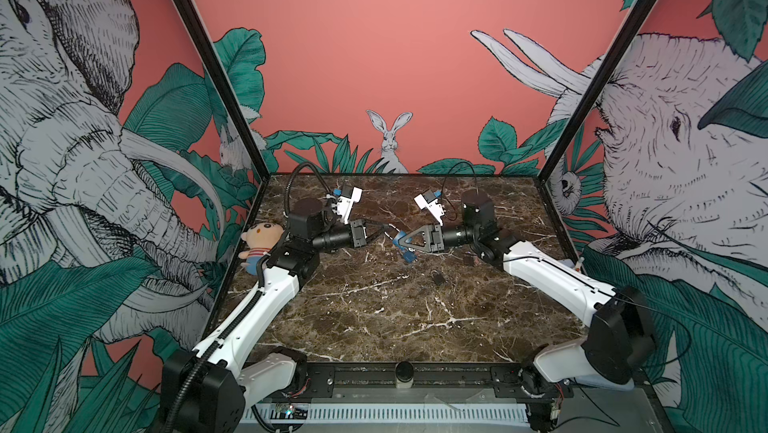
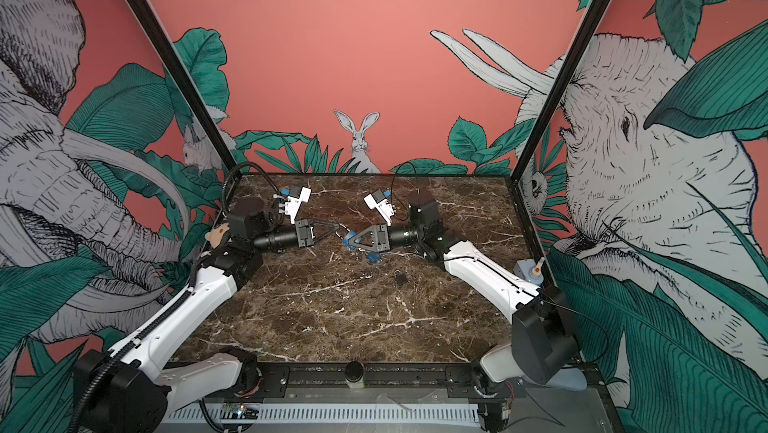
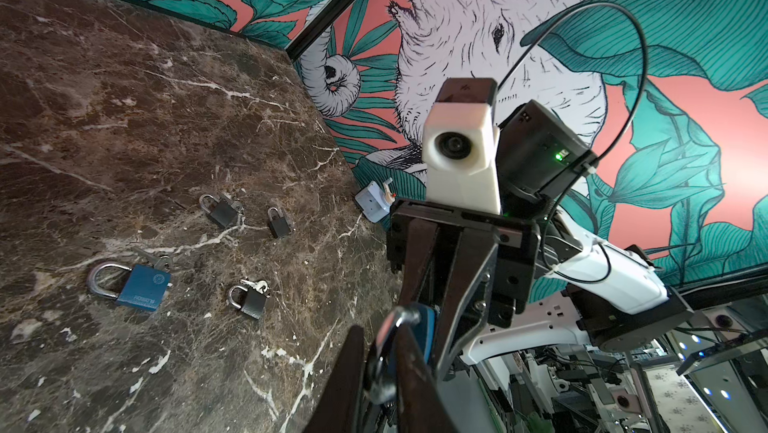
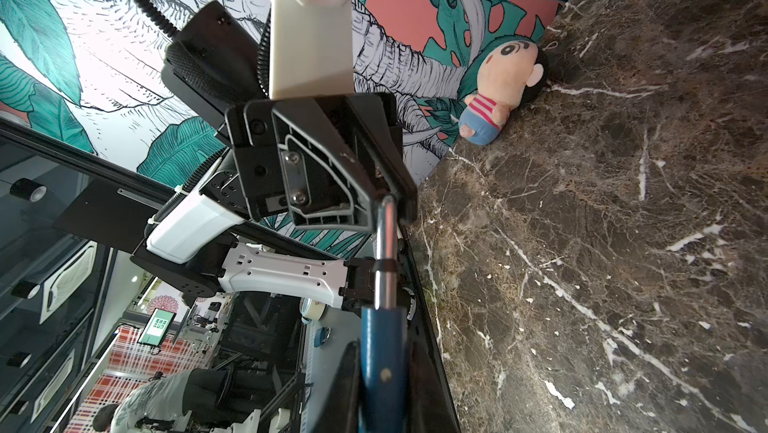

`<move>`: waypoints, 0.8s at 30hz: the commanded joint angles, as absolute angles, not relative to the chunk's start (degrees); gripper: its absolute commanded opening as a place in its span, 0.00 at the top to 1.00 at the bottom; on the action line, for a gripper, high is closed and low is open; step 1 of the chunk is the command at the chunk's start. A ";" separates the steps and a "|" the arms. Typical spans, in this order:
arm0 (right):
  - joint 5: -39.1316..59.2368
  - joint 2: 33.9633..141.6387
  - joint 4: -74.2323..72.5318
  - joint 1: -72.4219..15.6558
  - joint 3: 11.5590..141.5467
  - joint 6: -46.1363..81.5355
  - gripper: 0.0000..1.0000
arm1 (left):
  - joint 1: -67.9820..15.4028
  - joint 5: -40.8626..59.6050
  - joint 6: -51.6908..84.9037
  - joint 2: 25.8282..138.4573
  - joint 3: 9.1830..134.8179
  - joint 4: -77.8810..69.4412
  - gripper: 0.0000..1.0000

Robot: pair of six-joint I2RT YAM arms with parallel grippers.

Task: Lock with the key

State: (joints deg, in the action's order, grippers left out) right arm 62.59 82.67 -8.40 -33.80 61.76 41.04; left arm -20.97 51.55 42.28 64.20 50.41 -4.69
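Aloft, the left claw [image 1: 386, 227] pinches the shackle [image 4: 386, 235] of the blue padlock [image 4: 382, 348] clamped in the right claw [image 1: 398, 240].

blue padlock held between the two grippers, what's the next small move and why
Probably ease the left gripper toward the right gripper, pressing the shackle into the body of the blue padlock. The right gripper clamps the body, the left pinches the shackle's bend, and a long bare stretch of shackle leg shows outside the body, so it looks unlatched.
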 commanded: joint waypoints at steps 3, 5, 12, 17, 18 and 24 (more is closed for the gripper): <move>64.09 82.71 -13.09 -33.77 64.27 41.29 1.00 | -21.31 52.62 42.50 64.28 49.38 -6.59 0.89; 64.05 82.71 -13.33 -33.75 64.32 41.54 1.00 | -21.42 52.67 42.46 64.26 49.31 -6.53 0.92; 66.01 82.86 -21.13 -33.75 63.44 47.95 1.00 | -21.47 53.02 41.37 65.24 49.10 -5.79 1.00; 67.58 82.79 -30.69 -33.75 62.27 55.78 1.00 | -21.44 52.72 41.32 66.11 47.90 -7.22 1.00; 67.59 82.70 -31.37 -33.75 62.27 56.37 1.00 | -21.53 52.73 41.61 66.30 47.66 -7.69 1.00; 66.28 82.00 -27.89 -33.75 62.97 54.11 1.00 | -22.87 52.98 41.68 66.52 47.65 -8.34 1.00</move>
